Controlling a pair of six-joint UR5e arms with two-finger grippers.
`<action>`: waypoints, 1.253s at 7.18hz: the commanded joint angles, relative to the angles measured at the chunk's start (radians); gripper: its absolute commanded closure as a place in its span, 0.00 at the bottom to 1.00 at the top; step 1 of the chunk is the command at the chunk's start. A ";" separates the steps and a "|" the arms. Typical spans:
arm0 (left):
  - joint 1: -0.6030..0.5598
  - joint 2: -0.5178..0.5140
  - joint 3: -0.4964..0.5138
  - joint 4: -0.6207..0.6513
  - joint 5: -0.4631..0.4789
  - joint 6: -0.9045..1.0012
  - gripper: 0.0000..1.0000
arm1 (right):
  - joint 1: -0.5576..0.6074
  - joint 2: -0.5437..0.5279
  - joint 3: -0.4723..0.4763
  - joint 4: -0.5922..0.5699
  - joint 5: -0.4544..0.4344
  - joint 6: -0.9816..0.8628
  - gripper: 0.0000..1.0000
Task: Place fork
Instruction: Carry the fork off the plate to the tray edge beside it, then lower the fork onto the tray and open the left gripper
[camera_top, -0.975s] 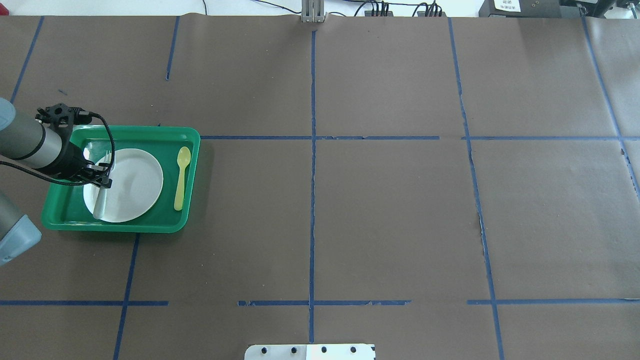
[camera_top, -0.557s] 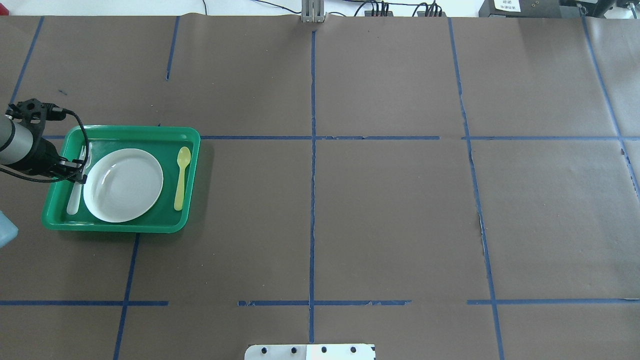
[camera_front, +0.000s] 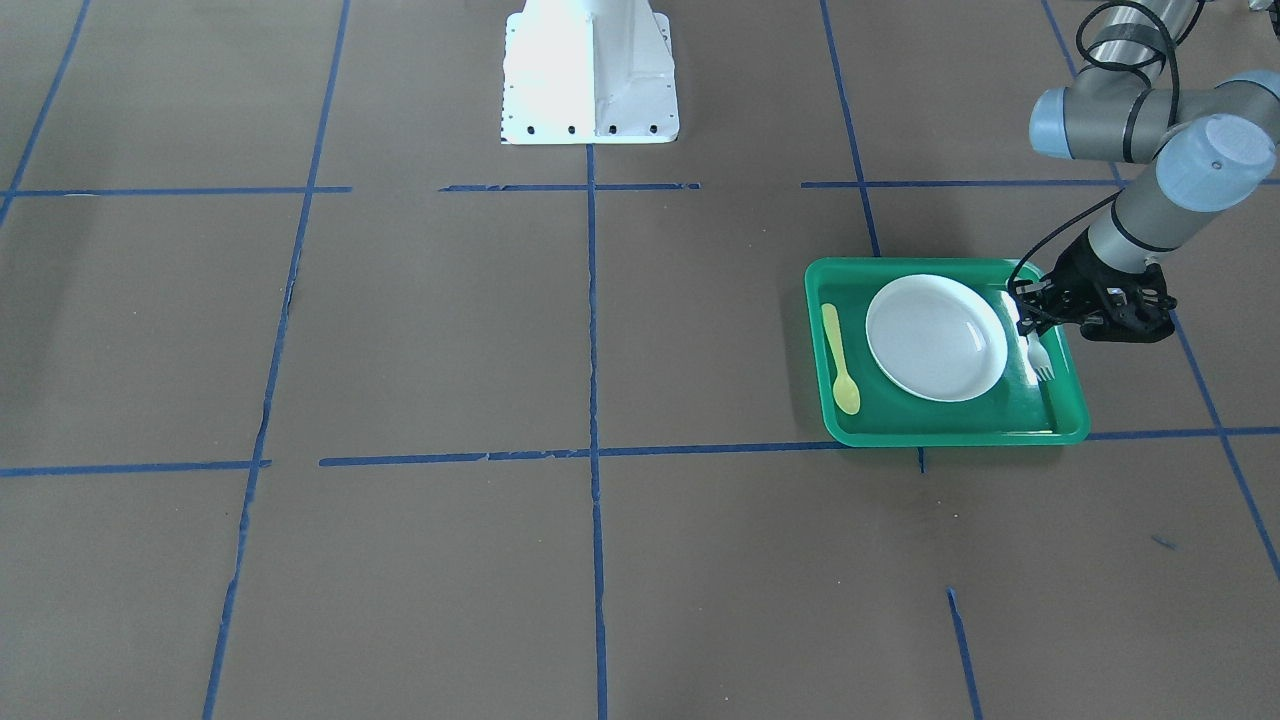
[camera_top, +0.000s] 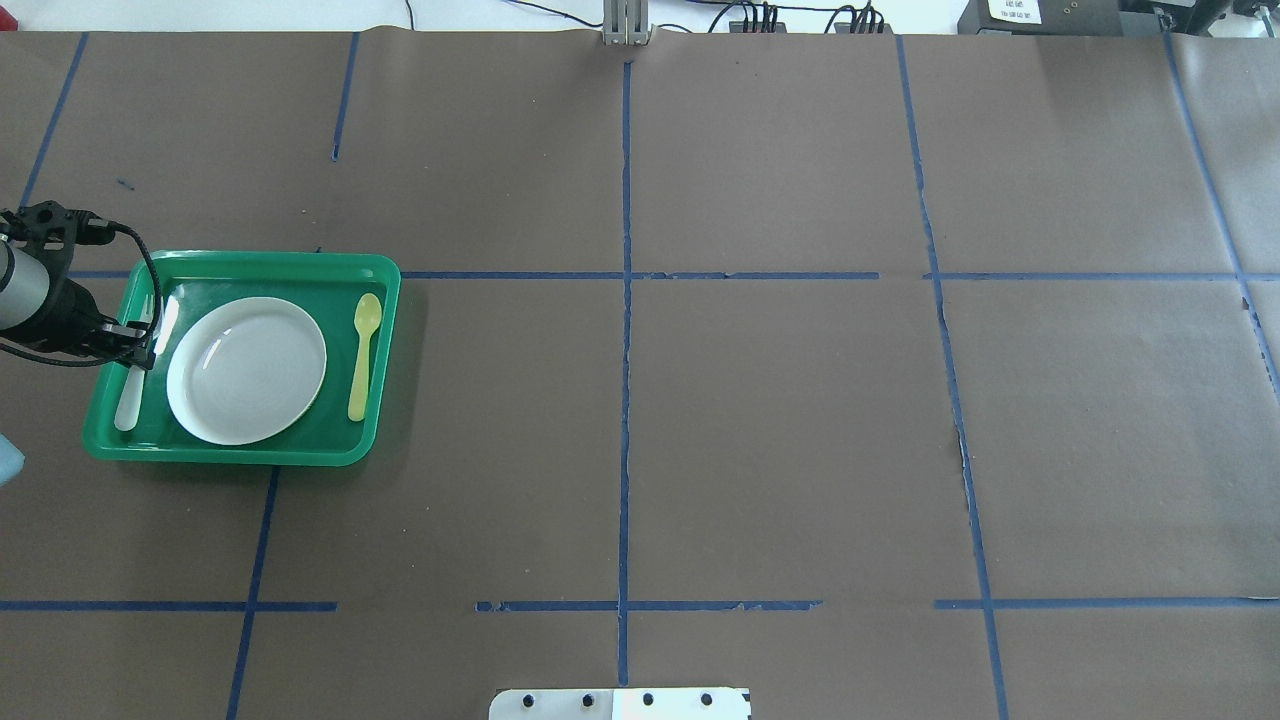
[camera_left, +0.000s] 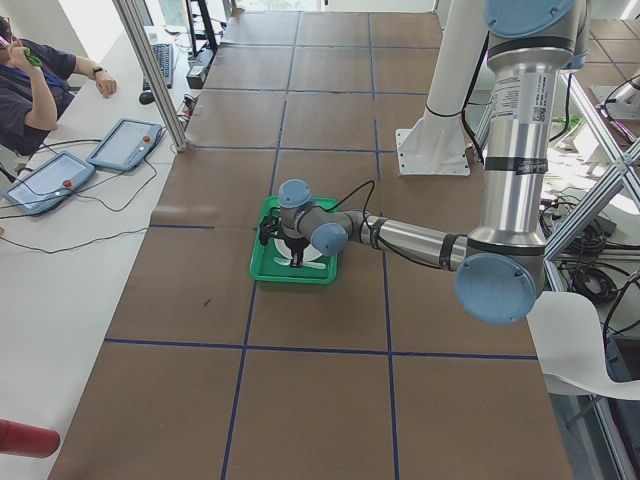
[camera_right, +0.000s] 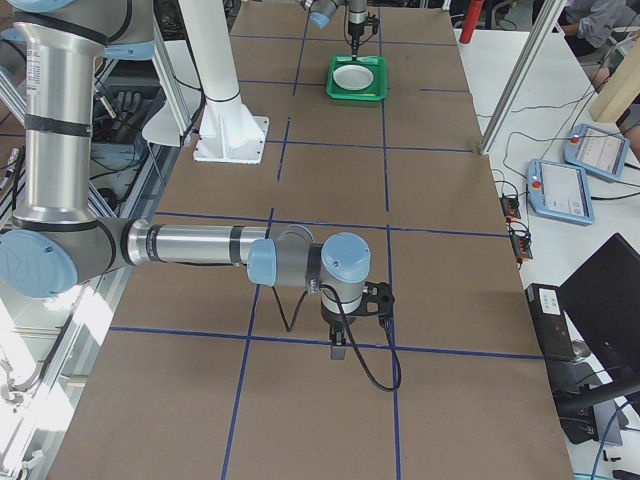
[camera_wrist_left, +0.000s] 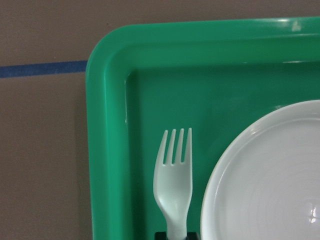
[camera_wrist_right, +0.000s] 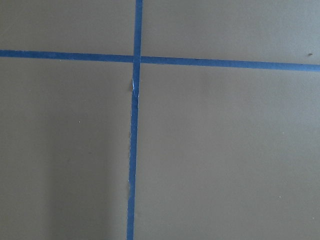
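The pale whitish fork (camera_wrist_left: 173, 185) is in my left gripper (camera_top: 138, 345), which is shut on its handle. It hangs low over the left strip of the green tray (camera_top: 250, 455), between the tray's wall and the white plate (camera_top: 247, 370), tines pointing away from me. In the front-facing view the fork's tines (camera_front: 1041, 362) stick out below the left gripper (camera_front: 1030, 318). I cannot tell whether the fork touches the tray floor. My right gripper (camera_right: 338, 345) shows only in the exterior right view, low over bare table, and I cannot tell its state.
A yellow spoon (camera_top: 362, 355) lies in the tray's right strip, beside the plate. The tray wall (camera_wrist_left: 105, 150) stands close to the fork's left. Blue tape lines (camera_top: 625, 300) cross the brown table. A white mount base (camera_front: 590, 70) stands at the robot's side.
My left gripper has carried the fork leftward, from over the plate's left part to the tray's left strip beside the plate. The plate and spoon have not moved.
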 joint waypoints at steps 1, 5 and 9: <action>0.003 -0.008 0.012 -0.002 0.000 0.001 0.01 | 0.000 0.000 0.000 0.000 0.000 0.000 0.00; -0.029 -0.011 -0.034 0.001 -0.003 0.004 0.00 | 0.000 0.000 0.000 0.000 0.000 0.000 0.00; -0.250 -0.016 -0.103 0.047 -0.074 0.382 0.00 | 0.000 0.000 0.000 0.000 0.000 0.000 0.00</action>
